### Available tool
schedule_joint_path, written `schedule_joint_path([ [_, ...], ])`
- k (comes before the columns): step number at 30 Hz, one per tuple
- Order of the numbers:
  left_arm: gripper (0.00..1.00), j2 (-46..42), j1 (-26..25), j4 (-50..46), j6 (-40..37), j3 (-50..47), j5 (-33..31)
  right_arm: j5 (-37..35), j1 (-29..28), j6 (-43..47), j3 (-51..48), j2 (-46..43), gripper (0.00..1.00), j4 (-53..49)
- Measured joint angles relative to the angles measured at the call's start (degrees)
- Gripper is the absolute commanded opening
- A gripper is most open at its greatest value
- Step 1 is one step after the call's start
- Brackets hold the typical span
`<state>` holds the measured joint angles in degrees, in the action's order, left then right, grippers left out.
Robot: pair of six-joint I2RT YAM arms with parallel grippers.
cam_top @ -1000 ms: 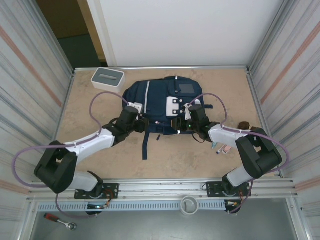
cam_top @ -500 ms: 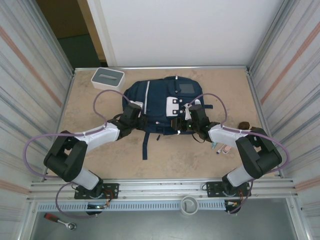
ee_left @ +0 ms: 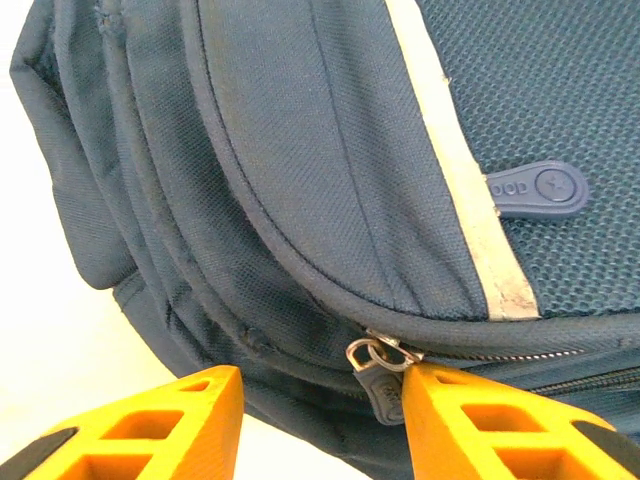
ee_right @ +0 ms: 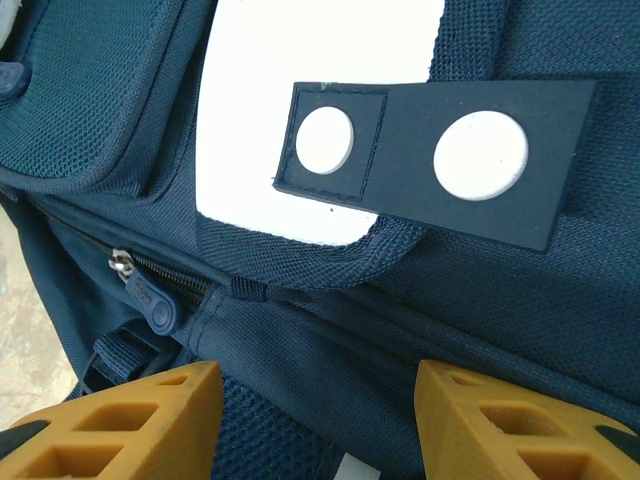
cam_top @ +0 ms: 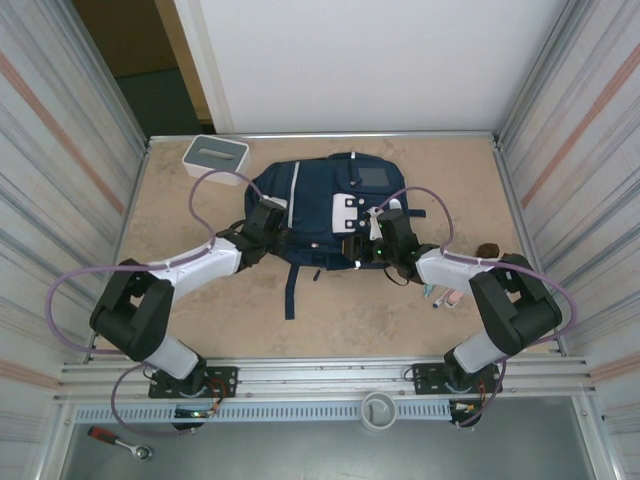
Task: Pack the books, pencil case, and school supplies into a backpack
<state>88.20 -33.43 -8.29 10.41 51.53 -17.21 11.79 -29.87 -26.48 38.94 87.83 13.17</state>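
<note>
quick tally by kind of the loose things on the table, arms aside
backpack: 1
white box: 1
teal marker: 1
pink pen: 1
dark lump: 1
total: 5

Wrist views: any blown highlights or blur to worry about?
Left wrist: the table beside the backpack clips to near-white; weave and zipper pull are sharp. Right wrist: the white patch is blown flat, no texture; surrounding fabric crisp. Top external: even, soft light, only faint shadows.
</note>
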Motion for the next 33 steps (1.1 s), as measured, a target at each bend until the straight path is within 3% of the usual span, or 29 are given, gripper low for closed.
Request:
schedule_joint_path([
  [12, 0.30, 2.3, -0.7, -2.8, -1.7, 1.7, 0.2, 0.0, 0.0, 0.0, 0.0, 0.1, 0.53, 0.1],
  [25, 0.32, 2.7, -0.7, -3.4, -1.4, 0.9, 3.3, 0.0, 0.0, 0.0, 0.0, 0.2, 0.53, 0.1],
  [33, 0.22, 4.9, 0.0, -3.0, -1.8, 1.8, 4.4, 0.0, 0.0, 0.0, -0.2, 0.2, 0.54, 0.3],
])
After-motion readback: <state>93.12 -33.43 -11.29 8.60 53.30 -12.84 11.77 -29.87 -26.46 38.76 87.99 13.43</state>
